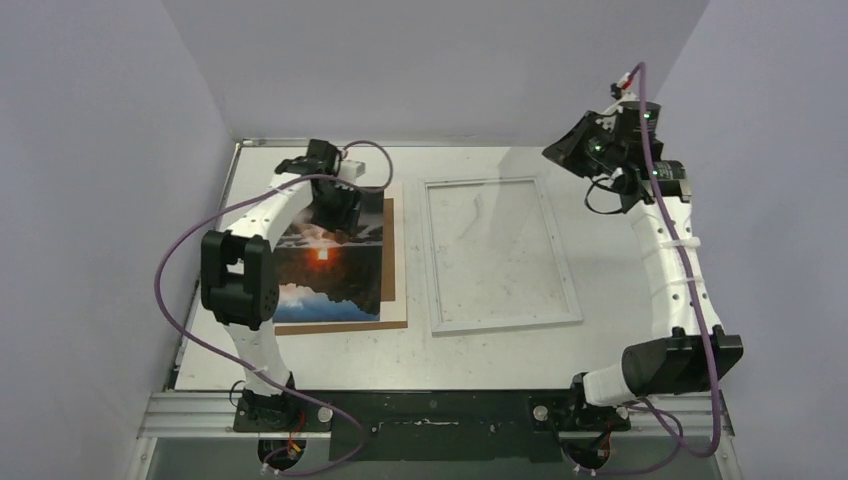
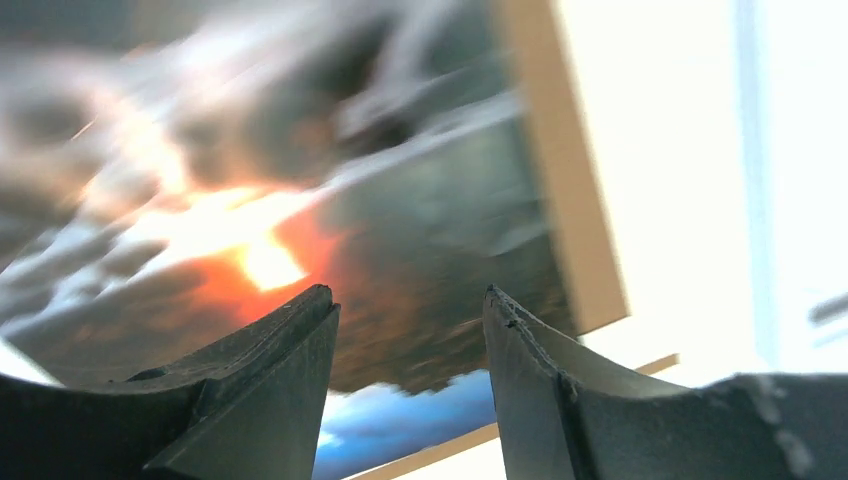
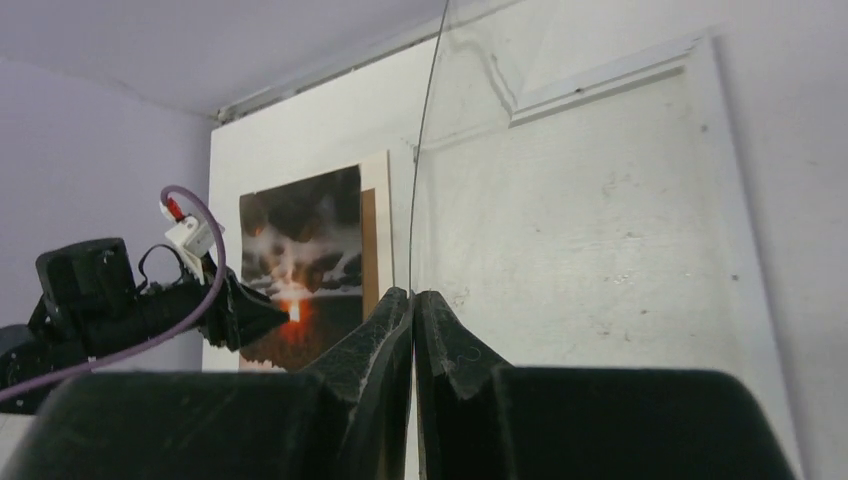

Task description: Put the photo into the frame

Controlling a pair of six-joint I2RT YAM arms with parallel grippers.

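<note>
The photo, a dark sunset print, lies flat on a brown backing board at the left of the table. My left gripper hovers over the photo's far end. In the left wrist view its jaws stand open, with mostly the photo showing between them. The white-bordered frame lies flat to the right of the photo. My right gripper is raised above the frame's far right corner. Its jaws are shut on a thin clear sheet seen edge-on.
A white board lies under the brown backing board. Grey walls close in the table on the left, back and right. The frame's border and the left arm show in the right wrist view.
</note>
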